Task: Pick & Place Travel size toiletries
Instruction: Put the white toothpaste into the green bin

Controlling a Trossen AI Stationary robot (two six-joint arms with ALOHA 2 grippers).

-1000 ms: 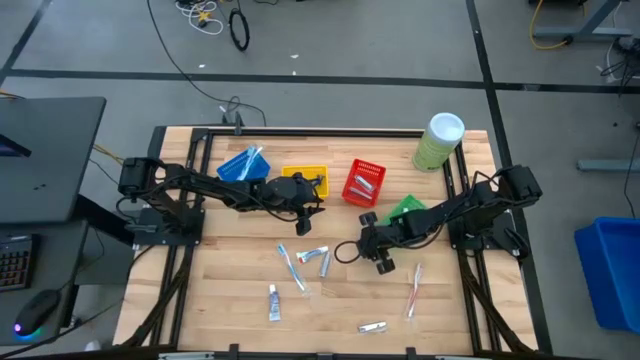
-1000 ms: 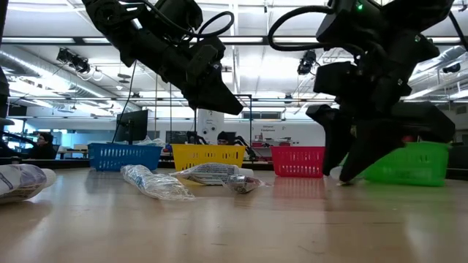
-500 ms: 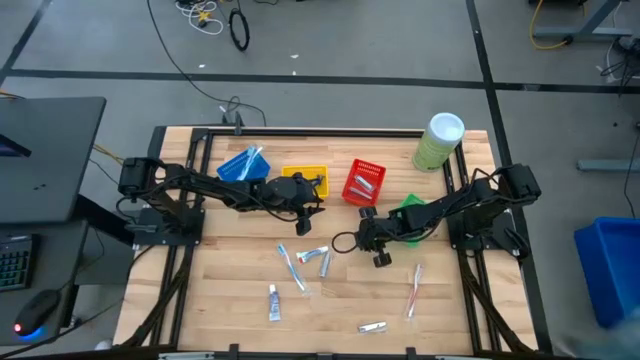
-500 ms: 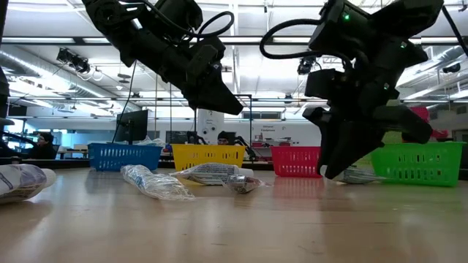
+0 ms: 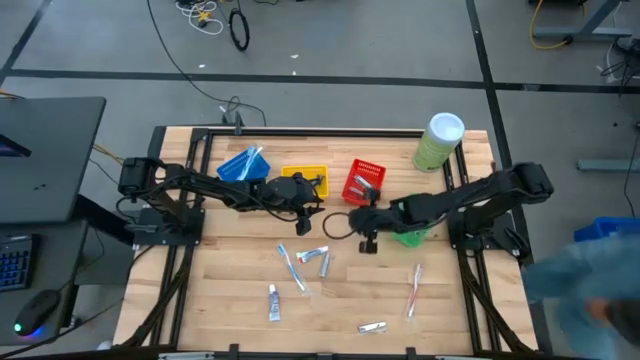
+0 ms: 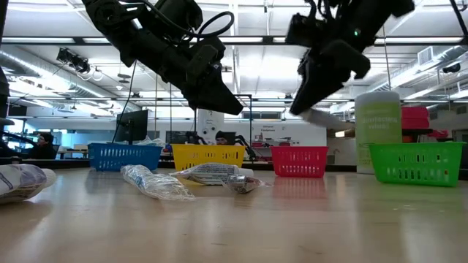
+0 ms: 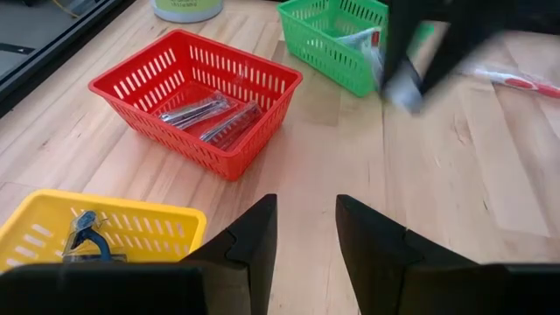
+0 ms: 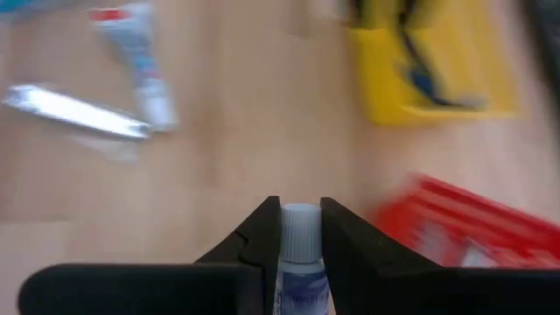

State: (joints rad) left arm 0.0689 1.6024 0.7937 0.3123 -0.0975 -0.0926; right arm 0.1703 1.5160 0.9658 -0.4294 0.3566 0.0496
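My right gripper [image 5: 365, 228] hangs above the table just near of the red bin [image 5: 363, 183], shut on a small tube with a white cap [image 8: 298, 233]. The low view shows this tube [image 6: 316, 117] high above the tabletop. My left gripper [image 5: 306, 197] is open and hovers by the yellow bin [image 5: 304, 180], touching nothing. Several toiletries lie flat on the wood: tubes [image 5: 314, 256] [image 5: 273, 301], a wrapped toothbrush [image 5: 292, 266], a silver piece [image 5: 372, 326] and a red-marked toothbrush [image 5: 414, 290]. My right gripper pinches the small tube between its two fingers, at the white cap [image 8: 298, 229]. The cap end sits between the fingertips. The fingers slant downward, and the tube [image 6: 316, 117] is lifted clear of the table.
Blue bin [image 5: 243, 165], yellow, red and green bin [image 5: 409, 213] stand in a row on the far half. The red bin holds slim silver items [image 7: 206, 114]. A pale-green canister [image 5: 437, 142] stands at the far right corner. A blurred person [image 5: 585, 290] passes at the table's right.
My right gripper has risen from the tabletop and moved toward the far edge and slightly left, to beside the red bin, carrying the small tube up with it. It has cleared the front of the green bin. A person has come in at the right.
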